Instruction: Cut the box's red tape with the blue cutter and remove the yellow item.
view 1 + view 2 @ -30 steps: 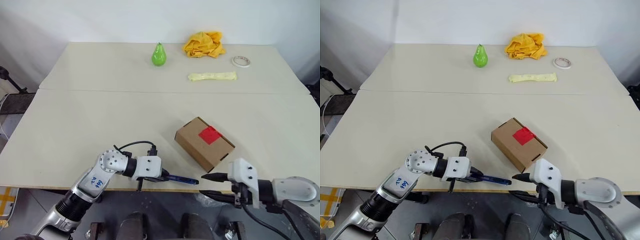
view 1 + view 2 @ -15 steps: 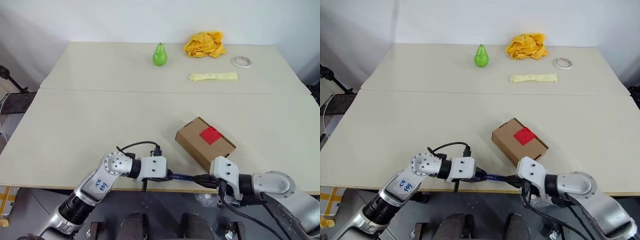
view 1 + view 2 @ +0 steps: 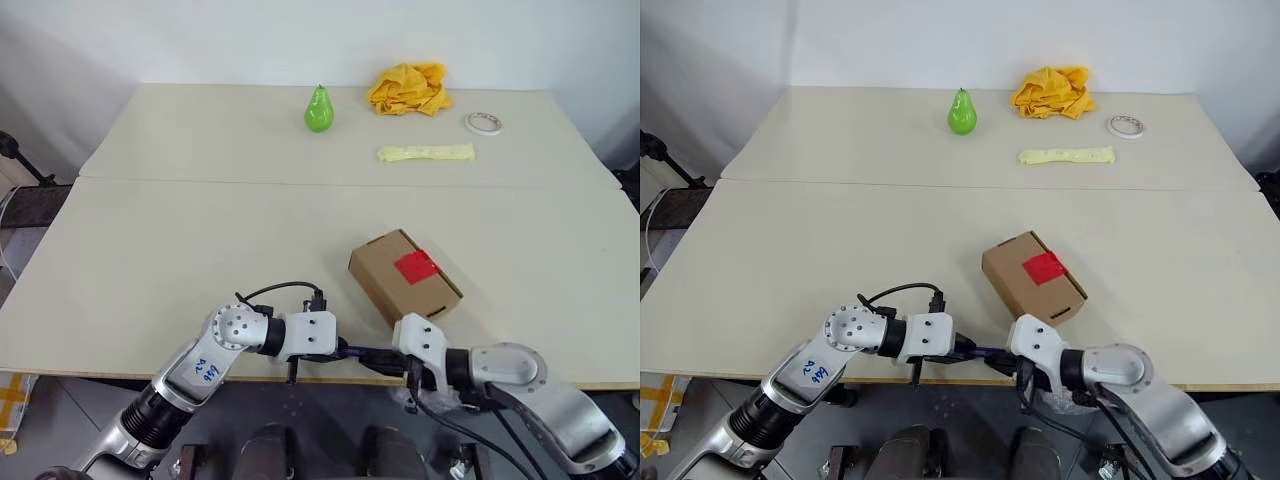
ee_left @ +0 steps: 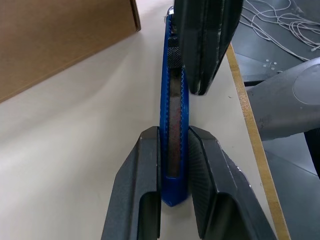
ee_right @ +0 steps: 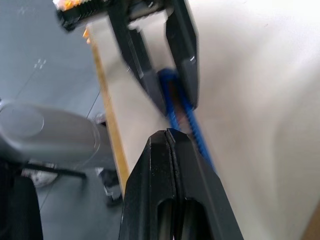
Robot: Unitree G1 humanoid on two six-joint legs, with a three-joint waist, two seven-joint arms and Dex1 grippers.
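**Two pincers meet at the cutter by the near edge**

We work over a wide pale surface (image 3: 200, 250). Far back on it lie a yellow cloth (image 3: 407, 88), a green pear (image 3: 318, 109), a pale strip (image 3: 425, 153) and a tape roll (image 3: 482, 122), all well apart from our job. Nearer us sits the box (image 3: 403, 278), closed, with the red tape (image 3: 417, 266) unbroken on its top face, so the yellow item is presumably inside, unseen.

Just beside the box, along the near edge, our left pincer (image 4: 175, 160) is clamped on the tail of the cutter (image 4: 172, 115), holding it roughly level. Our right pincer (image 5: 167, 142) comes in from the opposite side with its fingers pressed together, its tips at the cutter's front end, near the small knurled knob there; whether they touch it we cannot tell.

We judge the step in hand to be readying the blade. To do it well, we keep the left grip firm and unmoving, press only along the cutter's length, and keep the cutter clear of the box until the blade is out.
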